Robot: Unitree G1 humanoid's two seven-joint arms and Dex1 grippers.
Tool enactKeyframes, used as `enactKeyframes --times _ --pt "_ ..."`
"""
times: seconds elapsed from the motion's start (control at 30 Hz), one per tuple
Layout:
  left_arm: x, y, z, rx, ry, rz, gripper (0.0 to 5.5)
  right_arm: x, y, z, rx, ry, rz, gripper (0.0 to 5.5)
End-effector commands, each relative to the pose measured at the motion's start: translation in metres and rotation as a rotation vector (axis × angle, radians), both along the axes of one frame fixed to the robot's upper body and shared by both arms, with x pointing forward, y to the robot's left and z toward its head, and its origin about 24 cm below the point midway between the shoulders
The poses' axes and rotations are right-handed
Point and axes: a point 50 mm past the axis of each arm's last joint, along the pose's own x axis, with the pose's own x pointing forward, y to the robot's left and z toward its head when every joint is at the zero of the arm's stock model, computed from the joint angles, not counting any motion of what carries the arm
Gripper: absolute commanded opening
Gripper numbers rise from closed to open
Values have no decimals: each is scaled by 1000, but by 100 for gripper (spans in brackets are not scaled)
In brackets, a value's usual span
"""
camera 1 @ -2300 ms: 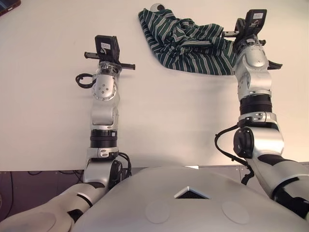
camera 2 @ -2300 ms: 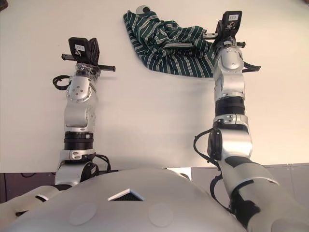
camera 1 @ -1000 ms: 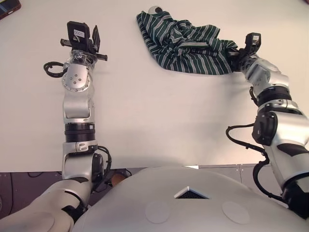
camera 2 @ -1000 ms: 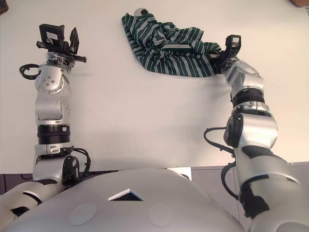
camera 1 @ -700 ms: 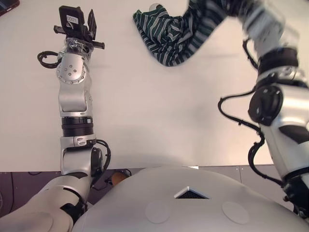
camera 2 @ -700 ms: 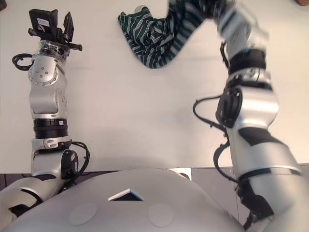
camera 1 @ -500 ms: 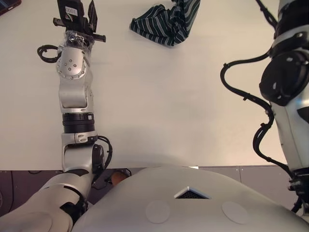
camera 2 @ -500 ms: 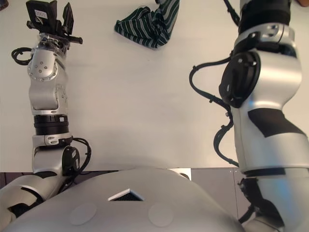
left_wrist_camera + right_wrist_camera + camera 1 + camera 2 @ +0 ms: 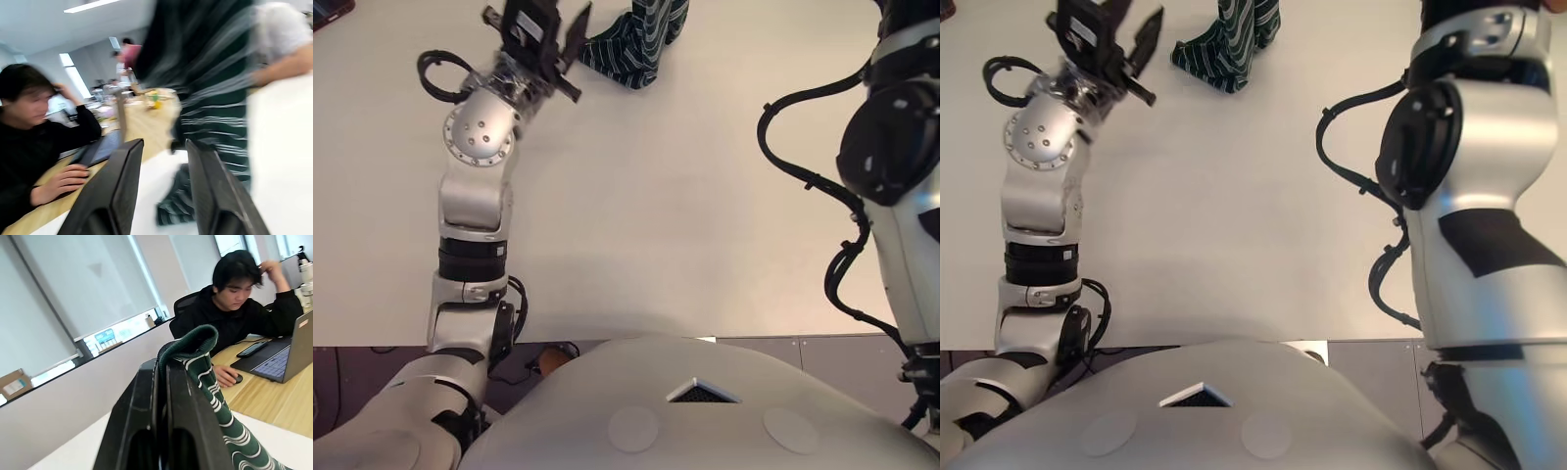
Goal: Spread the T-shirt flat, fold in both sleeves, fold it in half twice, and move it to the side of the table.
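T-shirt (image 9: 641, 41) has risen, clamped in right gripper (image 9: 164, 364); left gripper (image 9: 164, 147) nearer.

A small white label (image 9: 530, 26) sat on the housing of the left gripper (image 9: 164, 181), but its print was too small and tilted to read. No other text, number or sign could be read.
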Motion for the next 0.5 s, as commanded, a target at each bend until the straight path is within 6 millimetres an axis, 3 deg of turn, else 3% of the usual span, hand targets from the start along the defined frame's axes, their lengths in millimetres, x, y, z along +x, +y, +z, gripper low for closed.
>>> enactKeyframes --times 0.03,0.17,0.27,0.43,0.5 --pt "2 6 5 40 -17 71 201 -7 13 -25 -33 59 56 0" --pt "7 12 12 93 -52 124 258 -14 17 -34 -30 83 76 0" --pt "8 5 4 154 -7 50 258 -17 20 -37 -25 95 84 0" --pt "3 -9 -3 118 75 -60 337 -21 24 -43 -24 109 94 0" --pt "3 -9 -6 156 79 -60 337 -22 25 -46 -25 116 96 0"
